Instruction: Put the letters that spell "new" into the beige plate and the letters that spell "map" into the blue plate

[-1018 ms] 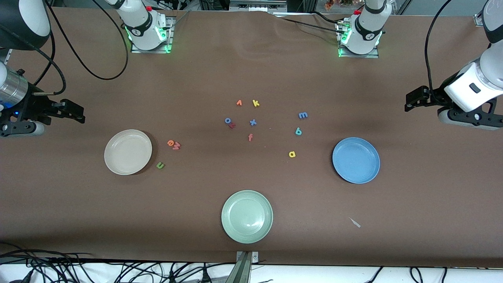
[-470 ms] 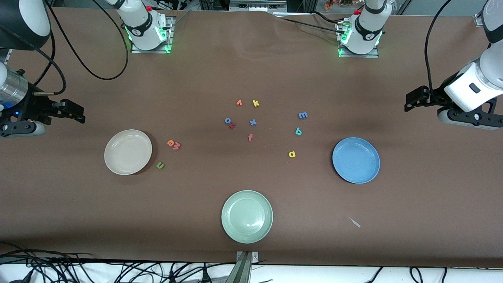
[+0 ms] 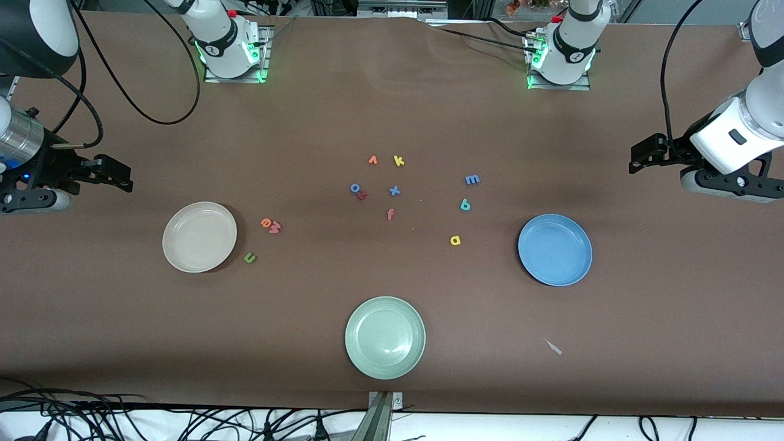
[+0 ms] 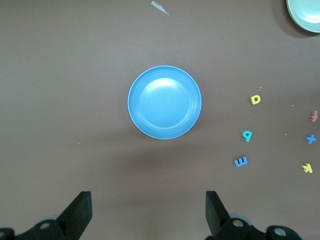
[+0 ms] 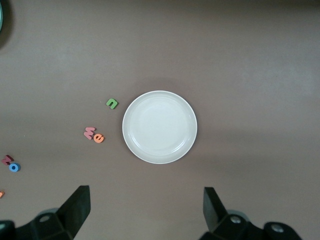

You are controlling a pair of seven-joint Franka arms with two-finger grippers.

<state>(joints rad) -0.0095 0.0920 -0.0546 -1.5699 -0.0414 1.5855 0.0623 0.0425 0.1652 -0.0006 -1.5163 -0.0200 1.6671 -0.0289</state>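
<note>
The beige plate (image 3: 199,236) lies toward the right arm's end with nothing in it. Beside it on the table are the green n (image 3: 249,258), orange e (image 3: 266,223) and red w (image 3: 274,228). The blue plate (image 3: 555,249) lies bare toward the left arm's end. The blue m (image 3: 471,179), teal p (image 3: 465,204) and yellow a (image 3: 455,240) lie on the table beside it. My left gripper (image 3: 640,158) hangs open over bare table, with the blue plate (image 4: 164,102) in its wrist view. My right gripper (image 3: 119,174) hangs open over bare table, with the beige plate (image 5: 159,126) in its wrist view.
A pale green plate (image 3: 384,337) lies nearest the front camera. In the middle of the table sit an orange v (image 3: 372,160), yellow k (image 3: 399,161), blue o (image 3: 354,188), red z (image 3: 362,195), blue x (image 3: 394,190) and red f (image 3: 390,214). A small white scrap (image 3: 554,346) lies near the blue plate.
The left arm has shifted very slightly toward the table's middle. The right arm and all letters have stayed put.
</note>
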